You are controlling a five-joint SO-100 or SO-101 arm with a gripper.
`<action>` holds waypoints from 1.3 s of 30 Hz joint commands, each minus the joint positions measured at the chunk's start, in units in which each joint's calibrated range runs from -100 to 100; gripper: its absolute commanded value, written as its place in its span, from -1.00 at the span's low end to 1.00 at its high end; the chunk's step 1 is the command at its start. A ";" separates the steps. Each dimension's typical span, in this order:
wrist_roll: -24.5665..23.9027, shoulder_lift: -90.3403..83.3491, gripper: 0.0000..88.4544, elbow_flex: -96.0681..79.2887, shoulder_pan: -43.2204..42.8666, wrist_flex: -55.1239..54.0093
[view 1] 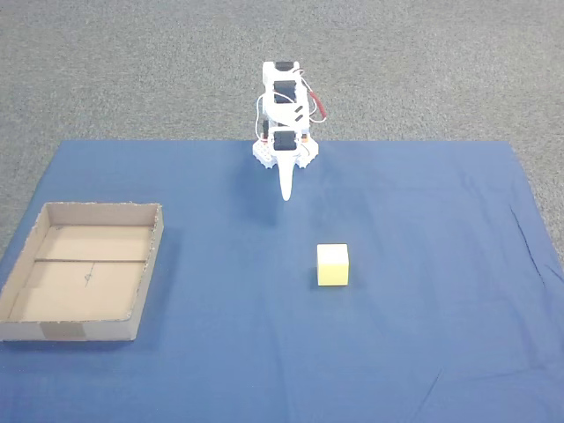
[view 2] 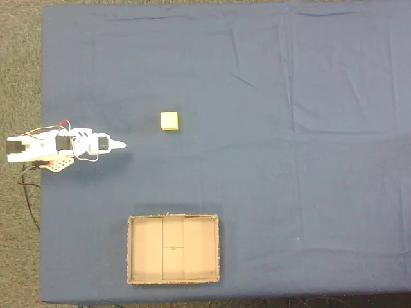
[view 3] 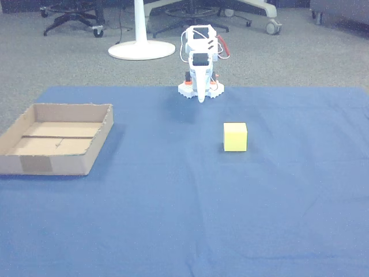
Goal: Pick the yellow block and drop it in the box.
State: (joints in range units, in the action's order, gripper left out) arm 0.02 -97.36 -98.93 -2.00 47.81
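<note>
Cloth: the blue cloth [view 3: 173, 219] covers the table nearest the camera in the other view, bare on its front half.
Box: the box [view 1: 26, 330] sits at the left in a fixed view, empty, with a tape patch on its near wall, well apart from everything else.
Block: the yellow block [view 1: 333, 265] rests flat on the cloth, nothing touching it.
Block from me: it lies ahead of my gripper [view 1: 286, 196] and a little to the right in a fixed view; as a cube it has no long axis to favour.
Gripper: my fingers look pressed together into one point, holding nothing.
Arm pose: I am folded back over my base [view 3: 199, 89] at the far edge, tip angled down toward the cloth.
Next, I judge: reach forward and slightly to my left, spreading first.
</note>
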 commanded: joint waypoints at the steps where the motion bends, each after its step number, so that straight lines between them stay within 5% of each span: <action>1: -0.24 -0.28 -1.00 -0.89 0.31 -0.14; 14: -1.07 1.07 -1.00 2.46 1.34 -4.03; 17: -1.42 13.65 -0.96 27.71 1.96 6.22; 20: -0.39 35.60 -0.19 53.14 0.94 13.58; 21: 0.24 42.52 -0.10 59.75 0.16 15.24; 29: -0.44 88.70 0.00 87.35 -6.92 19.45; 39: -3.03 110.74 0.03 105.00 -8.89 18.71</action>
State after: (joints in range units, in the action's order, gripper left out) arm -2.61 9.21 -0.84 -10.02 66.93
